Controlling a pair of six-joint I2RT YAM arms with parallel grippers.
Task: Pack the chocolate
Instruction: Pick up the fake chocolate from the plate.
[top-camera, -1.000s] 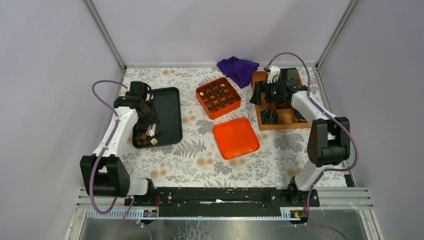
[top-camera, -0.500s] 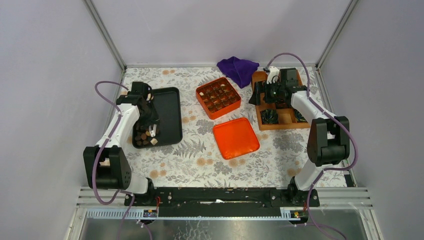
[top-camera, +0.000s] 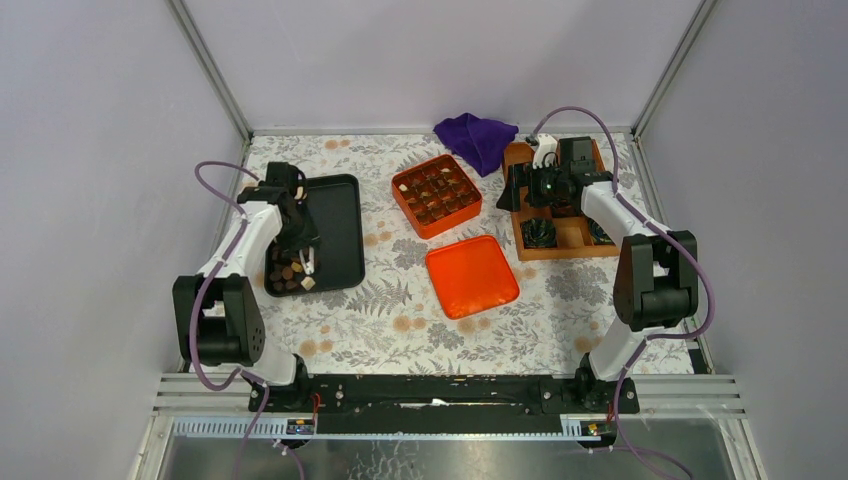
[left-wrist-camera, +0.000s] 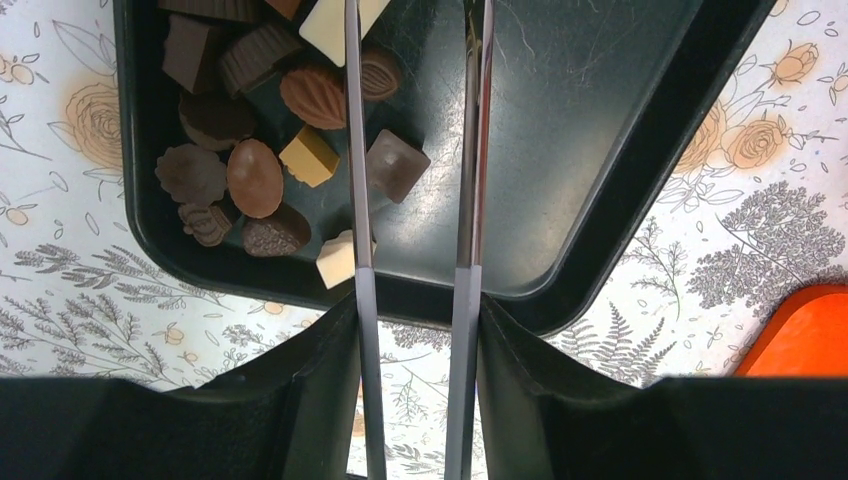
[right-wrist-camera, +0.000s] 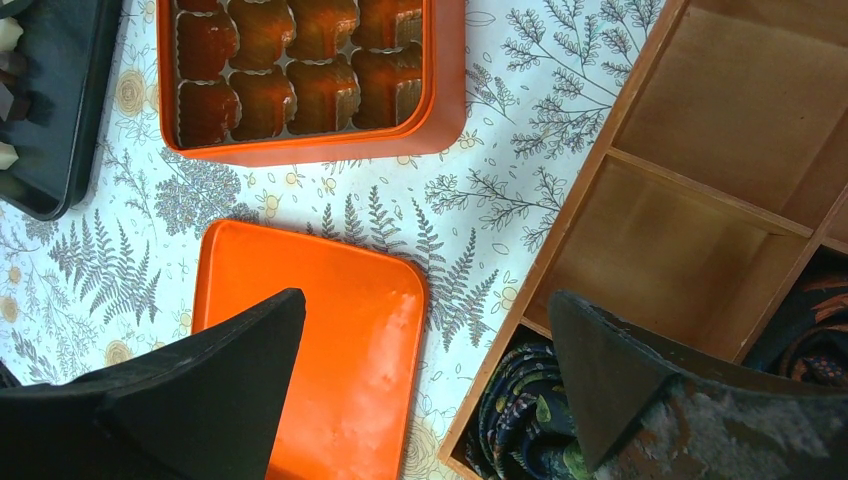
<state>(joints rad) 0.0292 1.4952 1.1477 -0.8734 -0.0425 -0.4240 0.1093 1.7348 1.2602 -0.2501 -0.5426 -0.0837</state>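
Several pieces of chocolate (left-wrist-camera: 255, 178) (top-camera: 288, 272), dark, light brown and cream, lie heaped in the near end of the black tray (left-wrist-camera: 600, 150) (top-camera: 342, 210). My left gripper (left-wrist-camera: 413, 30) (top-camera: 304, 262) hangs over that heap with its long thin fingers (left-wrist-camera: 357, 230) a little apart. A dark square piece (left-wrist-camera: 397, 165) lies on the tray floor between them, untouched. The orange box (top-camera: 436, 194) (right-wrist-camera: 440, 90) with compartments stands mid-table; what its cells hold is unclear. My right gripper (right-wrist-camera: 425, 335) (top-camera: 528, 186) stands wide open and empty above the wooden tray's left edge.
The orange lid (top-camera: 471, 275) (right-wrist-camera: 320, 340) lies flat in front of the box. The wooden tray (top-camera: 565, 245) (right-wrist-camera: 690, 210) at the right has dark patterned cloths (right-wrist-camera: 520, 420) in its near cells. A purple cloth (top-camera: 478, 138) sits at the back.
The left arm's elbow and lower links have swung right, while its gripper stays over the chocolate heap, shifted slightly downward. The right arm has barely moved.
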